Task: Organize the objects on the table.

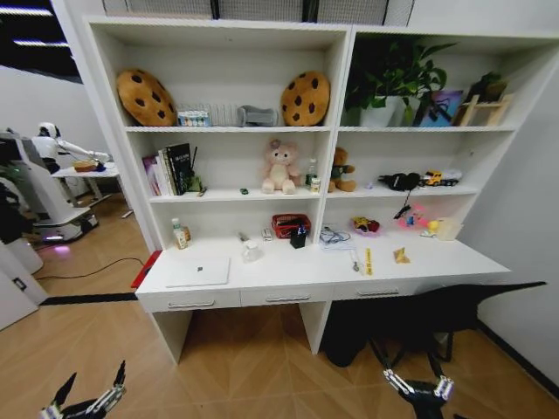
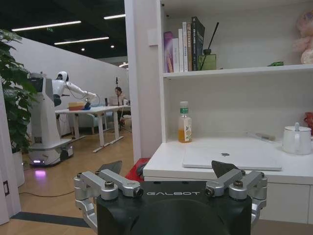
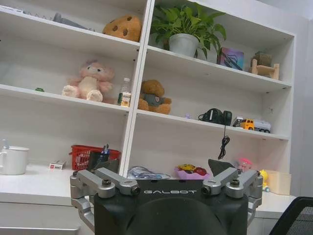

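Note:
The long white table (image 1: pixel 301 269) stands ahead of me, some way off. On it a silver laptop (image 1: pixel 199 271) lies shut at the left, a white mug (image 1: pixel 251 252) stands near the middle, and a black pen cup (image 1: pixel 299 237) sits before the red basket (image 1: pixel 290 225). A tiny green toy car (image 1: pixel 244 190) rests on the shelf above. My left gripper (image 1: pixel 92 381) and right gripper (image 1: pixel 410 371) are held up above table height, short of the desk, both open and empty. The left wrist view has the left gripper (image 2: pixel 168 169) facing the laptop (image 2: pixel 230 159) and mug (image 2: pixel 297 140). The right gripper (image 3: pixel 165 166) faces the pen cup (image 3: pixel 100 159).
A black office chair (image 1: pixel 463 305) sits under the desk's right end. A drink bottle (image 1: pixel 181 234) stands at the back left and a yellow item (image 1: pixel 368 260) lies at the right. Another robot (image 1: pixel 44 183) works at a small table far left. Open wooden floor lies before the desk.

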Controlling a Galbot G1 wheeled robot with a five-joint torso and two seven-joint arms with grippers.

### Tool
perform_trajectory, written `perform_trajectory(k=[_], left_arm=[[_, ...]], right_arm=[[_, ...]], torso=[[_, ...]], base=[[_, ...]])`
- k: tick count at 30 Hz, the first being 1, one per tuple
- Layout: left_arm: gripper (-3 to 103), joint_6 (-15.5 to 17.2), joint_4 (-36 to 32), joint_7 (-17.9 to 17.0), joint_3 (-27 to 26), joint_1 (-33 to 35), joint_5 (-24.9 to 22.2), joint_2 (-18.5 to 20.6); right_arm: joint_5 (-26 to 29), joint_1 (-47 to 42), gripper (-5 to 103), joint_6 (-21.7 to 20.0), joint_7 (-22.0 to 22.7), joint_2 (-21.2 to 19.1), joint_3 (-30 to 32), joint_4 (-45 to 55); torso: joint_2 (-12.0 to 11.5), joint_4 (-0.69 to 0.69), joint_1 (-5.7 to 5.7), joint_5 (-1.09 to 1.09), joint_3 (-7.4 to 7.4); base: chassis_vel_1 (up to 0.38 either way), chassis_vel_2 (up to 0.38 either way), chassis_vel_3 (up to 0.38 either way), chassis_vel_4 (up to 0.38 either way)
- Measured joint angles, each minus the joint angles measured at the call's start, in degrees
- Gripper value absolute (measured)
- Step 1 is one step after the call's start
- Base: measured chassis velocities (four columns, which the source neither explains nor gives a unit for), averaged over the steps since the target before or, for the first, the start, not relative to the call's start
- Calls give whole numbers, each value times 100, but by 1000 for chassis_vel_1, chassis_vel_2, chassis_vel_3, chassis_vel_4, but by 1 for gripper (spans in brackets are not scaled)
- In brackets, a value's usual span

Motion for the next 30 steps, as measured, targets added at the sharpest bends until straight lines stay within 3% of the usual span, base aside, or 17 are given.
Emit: perform_trajectory(k=[26, 30], left_arm=[[100, 0, 0, 0, 0, 0, 0, 0], [100, 0, 0, -1, 0, 0, 0, 0]], right_arm=[[-311, 84, 100, 86, 4, -3, -42, -164], [-478, 194, 100, -3, 207, 7, -111, -239]], torso=[[0, 0, 0, -1, 0], [-1, 0, 0, 2, 0]], base=[[121, 123, -124, -124], [0, 0, 0, 0]])
